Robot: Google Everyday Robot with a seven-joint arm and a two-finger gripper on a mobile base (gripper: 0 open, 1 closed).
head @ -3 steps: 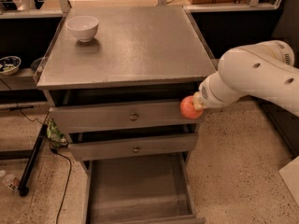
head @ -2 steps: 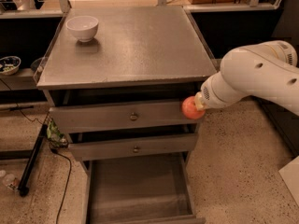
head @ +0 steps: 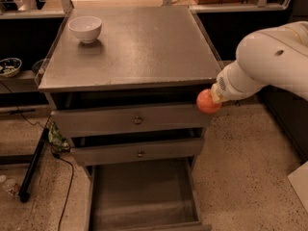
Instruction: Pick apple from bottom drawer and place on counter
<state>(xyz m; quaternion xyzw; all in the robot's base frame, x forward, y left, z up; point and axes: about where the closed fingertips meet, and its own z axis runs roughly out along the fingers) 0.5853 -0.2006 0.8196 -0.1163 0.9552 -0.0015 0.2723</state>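
Observation:
The red-orange apple (head: 208,101) hangs in the air at the cabinet's right front corner, level with the top knobbed drawer and just below the counter's edge. My gripper (head: 215,96) at the tip of the white arm is shut on it; the arm comes in from the right and hides the fingers. The grey metal counter (head: 144,47) lies up and to the left of the apple. The bottom drawer (head: 139,196) is pulled out at the foot of the cabinet, and its flat grey floor is bare.
A white bowl (head: 85,29) stands at the counter's back left. Two partly open drawers with brass knobs (head: 138,121) sit above the wide-open one. A patterned bowl (head: 9,66) rests on a low left ledge. A black pole and cables (head: 33,162) lie on the speckled floor at left.
My arm has carried the apple a little up and to the right, closer to the level of the counter's edge. Bowl and drawers have not moved.

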